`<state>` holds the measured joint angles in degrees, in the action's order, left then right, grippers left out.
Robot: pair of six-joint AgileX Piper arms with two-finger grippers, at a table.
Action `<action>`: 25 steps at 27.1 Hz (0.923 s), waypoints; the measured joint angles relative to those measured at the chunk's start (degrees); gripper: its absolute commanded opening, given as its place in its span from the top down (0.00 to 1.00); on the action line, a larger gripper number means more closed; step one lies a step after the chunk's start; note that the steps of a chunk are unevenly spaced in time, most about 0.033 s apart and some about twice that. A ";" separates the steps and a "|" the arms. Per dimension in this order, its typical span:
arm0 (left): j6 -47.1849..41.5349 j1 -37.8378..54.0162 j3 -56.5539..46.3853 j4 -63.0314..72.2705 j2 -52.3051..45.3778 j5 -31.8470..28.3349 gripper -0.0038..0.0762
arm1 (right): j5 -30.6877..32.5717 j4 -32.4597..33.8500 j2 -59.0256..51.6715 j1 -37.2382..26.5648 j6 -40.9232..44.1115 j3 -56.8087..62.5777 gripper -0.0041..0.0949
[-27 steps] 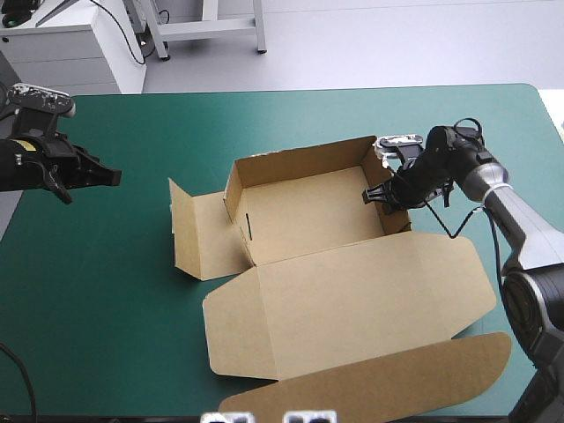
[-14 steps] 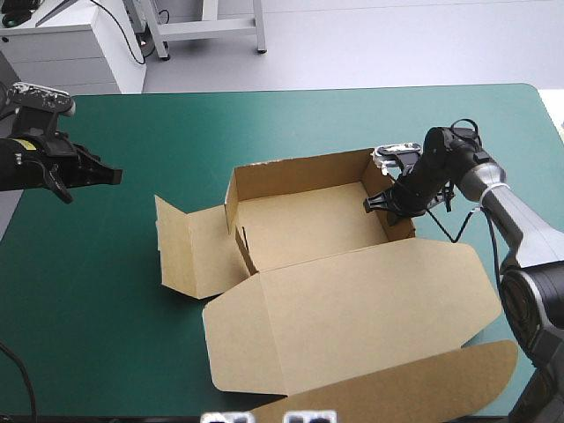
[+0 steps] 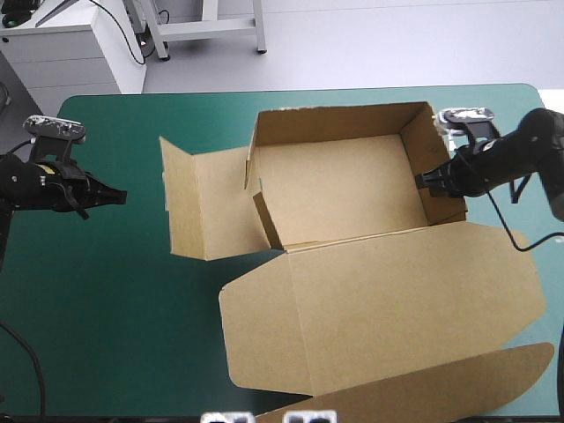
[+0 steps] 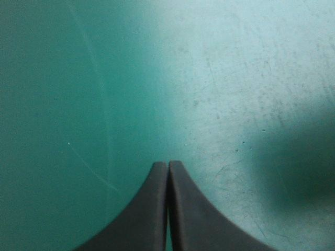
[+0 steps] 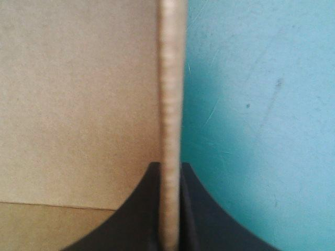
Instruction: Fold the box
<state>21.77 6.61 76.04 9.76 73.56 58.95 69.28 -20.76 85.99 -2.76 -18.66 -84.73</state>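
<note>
We see the worktop [image 3: 115,317] under its teal-green cover, and the box [image 3: 344,189] right of its middle, reaching toward the far edge. The box is an open tray, with its far wall, right wall [image 3: 434,145] and near-left corner raised around a bare brown floor. We cannot tell whether that floor rests flat on the cover. The lid [image 3: 388,300] lies open and flat, spreading from the tray's near side toward the worktop's near edge, and ends in a rounded tuck flap [image 3: 441,392] at the very front. On the tray's left a side panel [image 3: 211,207] is spread out, creased near its outer end.

The right end effector [image 3: 429,181] grips the top of the right wall. In its wrist view the black fingers are all but closed on the board's edge, with one finger on the brown inside and the other on the side of the cover.

The left end effector [image 3: 119,196] is near the worktop's left edge, well apart from the box and pointing toward it. Its fingers are pressed together into one point over bare cover and hold nothing.
</note>
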 measured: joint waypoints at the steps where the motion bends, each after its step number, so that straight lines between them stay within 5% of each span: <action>1: -0.25 1.16 -1.67 0.60 0.05 -1.02 0.96 | 0.81 -3.05 -1.75 -2.53 -1.90 0.00 0.97; 5: 1.25 4.18 -6.25 7.71 0.05 -6.06 0.96 | 1.68 -10.42 -4.94 -6.20 -5.92 0.00 0.97; 12: 13.75 4.12 -8.35 29.41 0.29 -6.55 0.96 | 1.90 -11.35 -5.02 -6.39 -6.30 0.00 0.97; 25: 28.25 4.12 -8.35 61.52 3.75 6.13 0.96 | 1.09 -12.03 -5.02 -6.44 -6.30 0.00 0.97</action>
<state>50.02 10.73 67.70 71.27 77.31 65.08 70.37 -32.79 80.97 -9.20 -24.96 -84.73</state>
